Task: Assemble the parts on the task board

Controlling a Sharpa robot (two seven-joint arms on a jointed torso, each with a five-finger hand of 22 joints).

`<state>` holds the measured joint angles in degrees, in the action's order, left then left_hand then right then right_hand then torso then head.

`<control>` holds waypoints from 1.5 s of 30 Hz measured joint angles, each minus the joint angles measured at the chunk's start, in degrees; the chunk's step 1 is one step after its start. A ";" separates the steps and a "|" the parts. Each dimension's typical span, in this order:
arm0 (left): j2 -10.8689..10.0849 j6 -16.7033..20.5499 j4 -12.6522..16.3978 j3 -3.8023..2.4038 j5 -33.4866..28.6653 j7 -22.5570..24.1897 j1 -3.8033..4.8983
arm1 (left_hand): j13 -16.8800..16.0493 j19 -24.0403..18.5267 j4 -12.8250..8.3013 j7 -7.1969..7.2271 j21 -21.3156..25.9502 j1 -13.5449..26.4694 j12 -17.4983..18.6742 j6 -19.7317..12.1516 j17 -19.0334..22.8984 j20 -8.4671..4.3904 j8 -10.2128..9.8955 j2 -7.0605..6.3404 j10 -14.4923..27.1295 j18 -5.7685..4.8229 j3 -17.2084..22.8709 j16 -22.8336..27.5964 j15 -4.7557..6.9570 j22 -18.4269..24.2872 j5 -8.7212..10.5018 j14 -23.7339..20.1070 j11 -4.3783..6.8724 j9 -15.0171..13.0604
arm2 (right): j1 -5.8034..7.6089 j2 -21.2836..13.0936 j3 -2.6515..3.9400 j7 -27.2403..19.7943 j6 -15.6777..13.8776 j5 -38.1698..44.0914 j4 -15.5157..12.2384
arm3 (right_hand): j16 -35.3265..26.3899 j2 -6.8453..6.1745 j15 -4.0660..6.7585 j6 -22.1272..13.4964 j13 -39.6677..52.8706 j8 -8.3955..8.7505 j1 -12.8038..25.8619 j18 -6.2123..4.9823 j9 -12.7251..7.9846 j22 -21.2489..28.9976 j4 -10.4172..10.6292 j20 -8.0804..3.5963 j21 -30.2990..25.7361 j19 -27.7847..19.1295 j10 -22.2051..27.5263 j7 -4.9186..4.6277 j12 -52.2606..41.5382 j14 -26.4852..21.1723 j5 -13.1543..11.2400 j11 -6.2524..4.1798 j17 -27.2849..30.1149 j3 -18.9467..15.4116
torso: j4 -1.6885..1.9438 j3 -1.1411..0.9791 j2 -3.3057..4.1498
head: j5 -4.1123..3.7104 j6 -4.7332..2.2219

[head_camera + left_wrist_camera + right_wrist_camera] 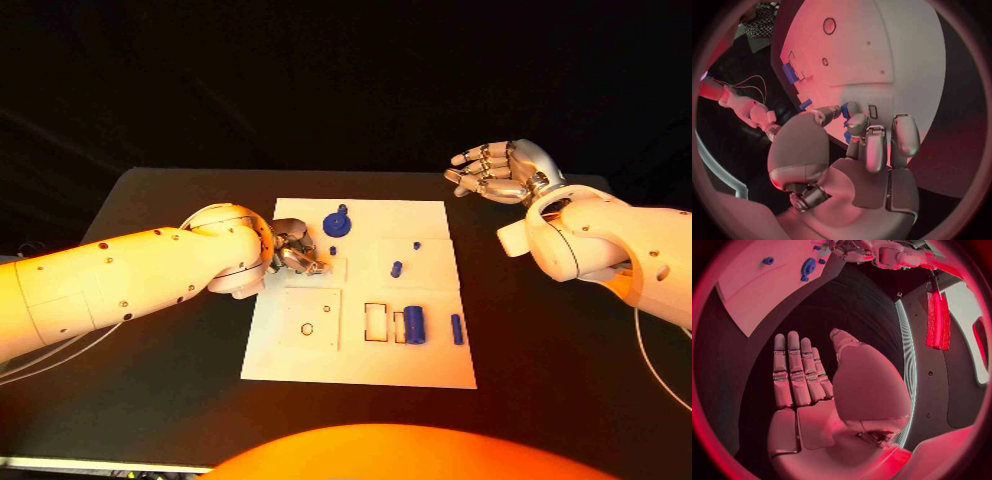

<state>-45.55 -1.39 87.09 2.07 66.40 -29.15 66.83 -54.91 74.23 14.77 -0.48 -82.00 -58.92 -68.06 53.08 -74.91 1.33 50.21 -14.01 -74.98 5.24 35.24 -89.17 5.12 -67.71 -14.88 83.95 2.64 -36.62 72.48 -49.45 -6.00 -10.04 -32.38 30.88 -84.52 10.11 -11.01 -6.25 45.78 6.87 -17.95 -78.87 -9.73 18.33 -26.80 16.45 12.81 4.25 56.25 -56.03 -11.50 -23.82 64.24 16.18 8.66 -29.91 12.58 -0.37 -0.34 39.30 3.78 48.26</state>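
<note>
The white task board [361, 350] lies mid-table. My left hand [296, 247] rests over its far left part with the fingers [868, 145] curled, a small blue peg [845, 111] just beyond the fingertips. A round blue part [338, 222] lies just beyond that hand. On the board's right half are a short blue peg [397, 268], a tiny blue piece [417, 245], a blue cylinder [415, 325] and a thin blue bar [457, 329]. My right hand [498, 170] hangs above the table past the board's far right corner, its fingers [795, 370] straight and holding nothing.
Rectangular slots [375, 322] and a round hole [306, 328] sit in the board's near half. Black table [562, 340] surrounds the board on all sides. From the right wrist view, the board [754, 295] and the round blue part [807, 267] lie ahead of the open palm.
</note>
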 measured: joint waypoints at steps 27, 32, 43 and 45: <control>-1.05 -0.23 0.82 -0.10 0.12 -0.10 -0.07 | -0.29 0.20 1.98 -0.21 0.00 2.07 -0.22 0.19 0.00 0.21 0.00 0.51 0.01 0.00 -9.76 0.00 0.00 -0.20 0.97 0.00 0.00 0.63 | -0.16 -0.03 -0.01 -0.02 -0.05 -0.05 0.09 | -2.35 0.00 -0.80 0.00 -1.64 0.00 0.00 -0.01 -0.33 2.19 -0.16 0.71 -0.38 -1.94 0.24 0.00 0.23 -2.03 0.00 0.57 1.39 -0.79 | -0.01 0.02 0.02 | -0.14 -0.30; -1.22 -0.14 1.17 -0.17 0.04 -0.10 -0.08 | -0.37 0.41 2.07 -0.21 0.23 2.62 -0.22 0.19 0.00 0.00 0.00 1.45 -0.21 0.00 -14.13 0.00 0.15 -0.26 6.17 0.16 0.21 0.92 | -0.20 -0.01 -0.02 -0.04 -0.05 -0.06 0.13 | -2.43 0.00 -1.00 0.00 -1.73 0.00 0.00 0.00 -0.39 2.37 -0.16 0.71 -0.38 -1.94 0.24 0.00 0.23 -2.24 0.00 0.57 1.51 -0.79 | 0.01 0.02 0.01 | -0.15 -0.37; -2.94 0.25 2.96 -2.23 -0.47 -0.10 -0.01 | 0.09 0.40 1.97 -0.21 0.23 2.04 -0.22 0.19 0.00 0.00 0.00 2.48 -0.21 0.00 -16.84 0.00 0.20 -0.38 8.03 0.20 0.21 1.08 | -0.31 0.04 -0.02 -0.15 -0.07 -0.12 0.19 | -3.33 0.00 -1.00 0.00 -2.19 0.00 0.00 0.00 -0.46 3.14 0.00 0.92 -0.38 -2.76 0.04 0.00 0.23 -3.06 0.00 0.77 2.15 -0.95 | 0.04 0.01 -0.04 | -0.16 -0.66; -3.47 0.30 3.32 -2.88 -0.55 -0.10 0.12 | 0.38 0.40 2.07 -0.22 0.23 1.63 -0.22 0.19 0.00 0.00 0.00 2.89 -0.20 0.00 -17.11 0.00 0.20 -0.33 8.03 0.20 0.21 1.09 | -0.31 0.04 -0.02 -0.16 -0.08 -0.12 0.24 | -3.33 0.00 -1.00 0.00 -2.27 0.00 0.00 0.00 -0.46 3.25 0.00 0.92 -0.38 -2.76 0.04 0.00 0.23 -3.06 0.00 0.76 2.23 -0.95 | 0.06 0.01 -0.07 | -0.03 -0.72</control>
<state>-49.02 -1.09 90.41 -0.81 65.86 -29.25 66.95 -54.53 74.64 16.85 -0.70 -81.77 -57.29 -68.28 53.27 -74.91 1.33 50.21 -11.12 -75.18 5.24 18.13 -89.17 5.32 -68.04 -6.85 84.15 2.85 -35.53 72.18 -49.41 -6.02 -10.20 -32.47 30.76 -84.28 6.79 -11.01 -7.25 45.78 4.60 -17.95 -78.87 -9.73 17.87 -23.55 16.45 13.74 3.87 53.49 -55.99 -11.51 -23.59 61.18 16.18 9.43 -27.68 11.64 -0.31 -0.33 39.23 3.75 47.54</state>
